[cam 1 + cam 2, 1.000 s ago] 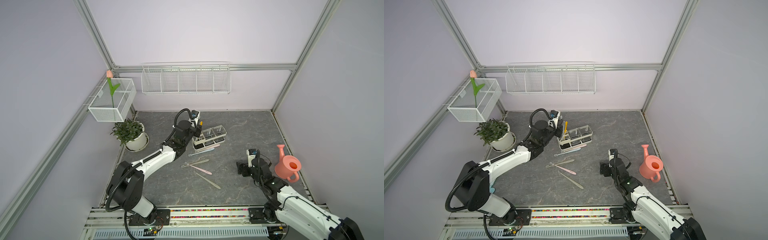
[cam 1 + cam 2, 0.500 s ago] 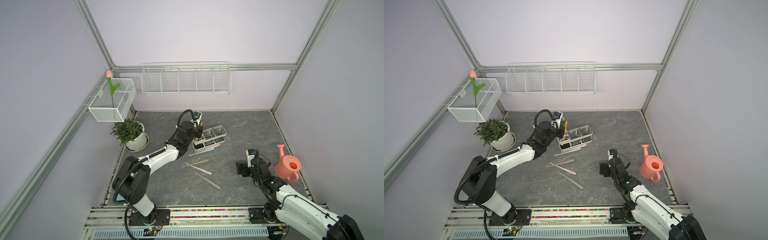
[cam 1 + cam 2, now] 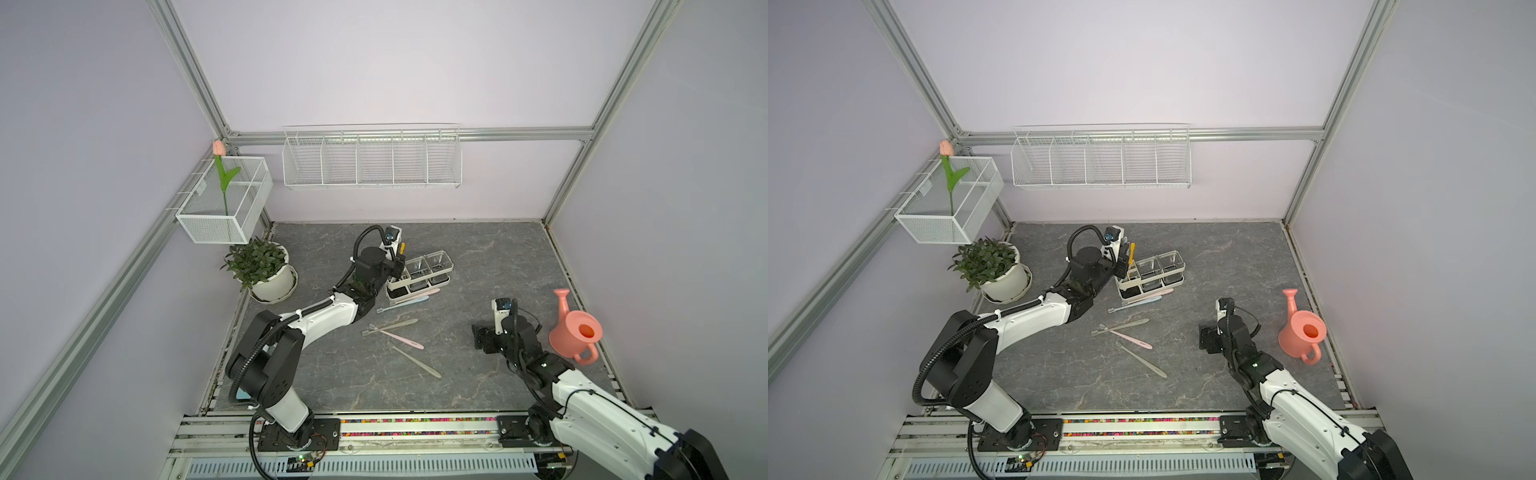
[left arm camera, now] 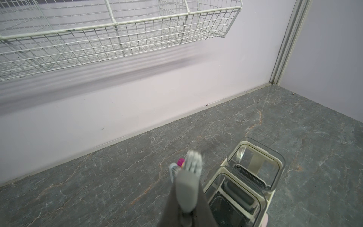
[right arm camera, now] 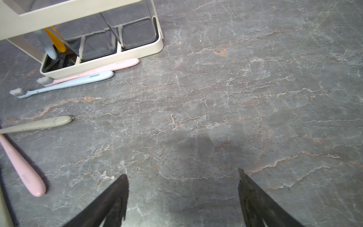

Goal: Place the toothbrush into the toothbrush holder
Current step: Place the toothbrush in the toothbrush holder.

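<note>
The cream toothbrush holder [image 3: 437, 281] [image 3: 1170, 282] stands at the back of the floor; its two clear cups [image 4: 255, 171] show in the left wrist view. My left gripper [image 3: 398, 266] [image 3: 1122, 266] hangs at the holder's left end, shut on a grey toothbrush [image 4: 189, 182] that stands upright, bristles up. The brush's lower end is hidden. A yellow toothbrush [image 3: 1131, 252] [image 5: 57, 42] and a pale blue one [image 5: 48, 50] stand in the end compartment. My right gripper [image 3: 478, 338] [image 5: 182, 175] rests open and empty low over the floor at the front right.
A pink toothbrush [image 5: 110, 67] and a blue one [image 5: 78, 80] lie against the holder's front. Three more toothbrushes [image 3: 399, 336] lie mid-floor. A pink watering can [image 3: 575, 332] stands right, a potted plant [image 3: 266, 270] left, and white wire baskets [image 3: 372, 160] hang on the walls.
My left arm's elbow has swung slightly while its gripper stays at the holder's end with the grey toothbrush. The right arm has not moved.
</note>
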`<action>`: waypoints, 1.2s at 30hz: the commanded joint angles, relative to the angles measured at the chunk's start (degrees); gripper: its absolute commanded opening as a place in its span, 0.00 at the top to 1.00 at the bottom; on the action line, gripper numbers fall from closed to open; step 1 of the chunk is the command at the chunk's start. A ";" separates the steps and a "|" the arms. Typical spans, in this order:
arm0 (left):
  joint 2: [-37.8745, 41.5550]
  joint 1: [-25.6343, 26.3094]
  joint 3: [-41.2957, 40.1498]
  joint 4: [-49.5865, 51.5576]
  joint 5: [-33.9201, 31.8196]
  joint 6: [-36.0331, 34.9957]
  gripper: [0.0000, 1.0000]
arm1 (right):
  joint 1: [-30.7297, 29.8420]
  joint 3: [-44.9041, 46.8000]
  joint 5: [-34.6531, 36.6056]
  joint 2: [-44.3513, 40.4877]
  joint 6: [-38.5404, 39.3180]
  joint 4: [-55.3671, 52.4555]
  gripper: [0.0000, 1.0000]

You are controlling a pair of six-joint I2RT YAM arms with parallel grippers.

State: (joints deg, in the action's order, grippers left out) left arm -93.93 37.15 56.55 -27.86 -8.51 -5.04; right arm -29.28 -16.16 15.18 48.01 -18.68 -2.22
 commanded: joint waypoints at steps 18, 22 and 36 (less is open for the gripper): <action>-3.39 -0.40 -2.48 -4.50 -2.78 2.83 1.00 | 0.28 -0.40 -0.33 -0.57 -0.39 1.07 0.11; -4.69 -0.62 -2.49 -5.45 -2.26 4.24 1.00 | 0.35 -0.45 -0.24 -0.46 -0.44 1.03 0.11; -5.67 -0.85 -4.30 -6.55 -3.51 4.17 1.00 | 0.36 -0.45 -0.39 -0.46 -0.40 1.12 0.11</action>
State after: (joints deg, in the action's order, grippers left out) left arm -98.59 36.64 52.82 -32.71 -10.96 -1.56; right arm -29.28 -16.16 15.18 47.86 -18.70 -1.98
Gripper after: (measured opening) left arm 0.087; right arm 0.886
